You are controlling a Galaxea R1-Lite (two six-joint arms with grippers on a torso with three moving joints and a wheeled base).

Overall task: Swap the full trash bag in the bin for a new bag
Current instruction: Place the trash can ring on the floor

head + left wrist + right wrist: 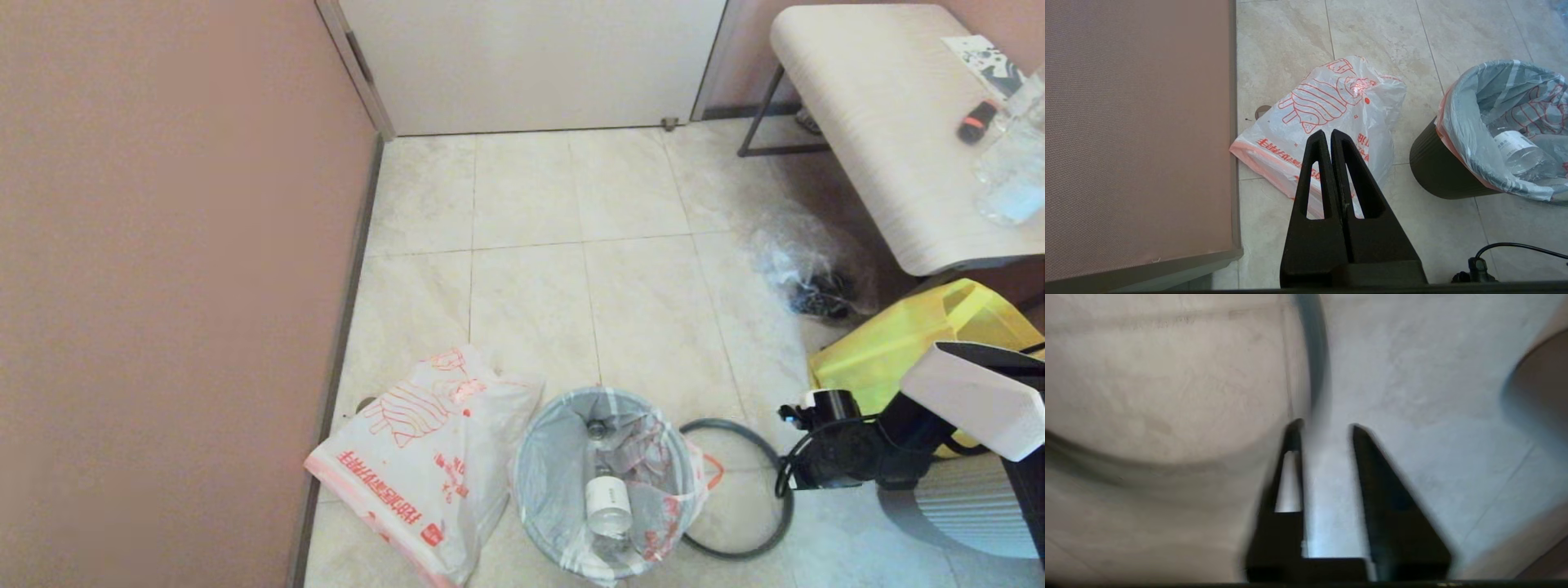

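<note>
The black bin stands on the tiled floor. The full trash bag lines it, folded over its mouth, with a clear bottle inside. The bin's dark grey hoop rim lies on the floor, right of the bin. The new bag lies flat left of the bin, by the wall. My left gripper hangs shut and empty above the new bag. My right gripper is open just above the floor, its tips at the hoop; the right arm sits right of the hoop.
A brown wall runs along the left, a pale door at the back. A yellow tote, a clear plastic bag with dark items and a white table crowd the right side.
</note>
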